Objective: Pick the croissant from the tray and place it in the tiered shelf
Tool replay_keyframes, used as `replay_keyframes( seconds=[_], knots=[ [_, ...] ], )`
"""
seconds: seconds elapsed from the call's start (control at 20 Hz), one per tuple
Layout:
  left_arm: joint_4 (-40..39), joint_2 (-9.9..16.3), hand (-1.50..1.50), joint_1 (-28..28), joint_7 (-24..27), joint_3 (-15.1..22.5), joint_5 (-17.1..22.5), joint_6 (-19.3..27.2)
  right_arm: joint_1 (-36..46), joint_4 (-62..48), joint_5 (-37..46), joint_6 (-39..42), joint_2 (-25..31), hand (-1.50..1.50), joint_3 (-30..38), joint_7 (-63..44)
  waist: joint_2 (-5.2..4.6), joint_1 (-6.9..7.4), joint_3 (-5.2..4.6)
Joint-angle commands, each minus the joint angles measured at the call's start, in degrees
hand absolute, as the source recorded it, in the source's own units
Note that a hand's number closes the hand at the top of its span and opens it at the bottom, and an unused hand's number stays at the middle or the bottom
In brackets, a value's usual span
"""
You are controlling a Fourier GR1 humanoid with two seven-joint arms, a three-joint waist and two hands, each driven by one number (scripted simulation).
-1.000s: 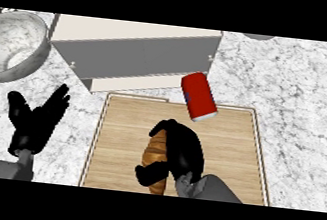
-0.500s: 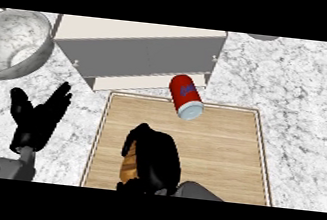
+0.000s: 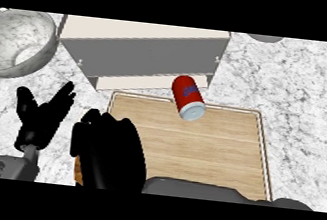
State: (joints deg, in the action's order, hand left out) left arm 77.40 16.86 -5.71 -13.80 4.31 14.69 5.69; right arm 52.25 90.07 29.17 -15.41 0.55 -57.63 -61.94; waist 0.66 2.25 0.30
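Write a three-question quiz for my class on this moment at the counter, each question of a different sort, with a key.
1. True or false: the red can stands upright on the wooden tray.
2. Which hand covers the croissant? A) left hand B) right hand
3. Fill in: the grey bowl sits to the ___ of the tiered shelf.

Key: 1 false, it lies on its side at the tray's far edge; 2 B, only a brown sliver shows by its fingers; 3 left.
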Motion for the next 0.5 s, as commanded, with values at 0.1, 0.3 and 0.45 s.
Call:
replay_keyframes(
  seconds=[0.1, 0.3, 0.45],
  knots=[
    [-0.9, -0.8, 0.0, 2.7, -1.5, 1.1, -0.7, 0.4, 13.5, 2.6, 4.0, -2.2, -0.5, 1.5, 6.9, -15.8, 0.3, -0.66, -0.46],
    [-1.0, -2.3, 0.0, 2.7, -1.0, 1.1, -1.0, 1.7, 22.9, 2.1, 1.5, 5.0, -0.5, 1.5, 14.5, -19.5, 0.34, -1.37, -0.49],
    [-2.3, -0.7, 0.0, 3.1, -0.9, -1.2, 0.6, 0.2, 26.7, 1.0, 1.6, 6.6, -0.5, 1.5, 18.3, -20.6, 0.14, -1.93, -0.46]
  ],
)
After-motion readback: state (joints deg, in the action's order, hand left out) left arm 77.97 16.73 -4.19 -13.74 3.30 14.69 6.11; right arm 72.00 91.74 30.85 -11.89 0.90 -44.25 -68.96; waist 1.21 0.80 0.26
